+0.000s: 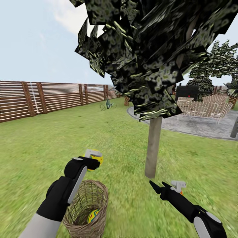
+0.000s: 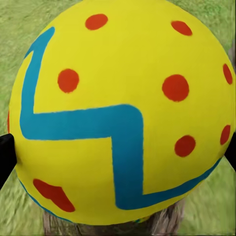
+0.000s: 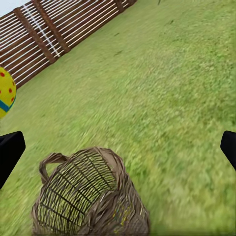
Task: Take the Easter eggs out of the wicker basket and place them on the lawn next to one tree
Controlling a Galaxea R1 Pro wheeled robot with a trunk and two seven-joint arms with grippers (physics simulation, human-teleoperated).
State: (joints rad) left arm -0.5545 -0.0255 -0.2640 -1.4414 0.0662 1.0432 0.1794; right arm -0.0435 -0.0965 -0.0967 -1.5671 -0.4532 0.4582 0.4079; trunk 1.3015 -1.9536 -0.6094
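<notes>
Bright, even, shadowless daylight render; smeared lawn (image 1: 39, 138) texture, blocky low-resolution tree (image 1: 142, 59) foliage.

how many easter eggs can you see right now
2. One egg is held in the left end effector above the grass; another egg lies inside the basket. A third may be hidden deeper in the basket.
</notes>
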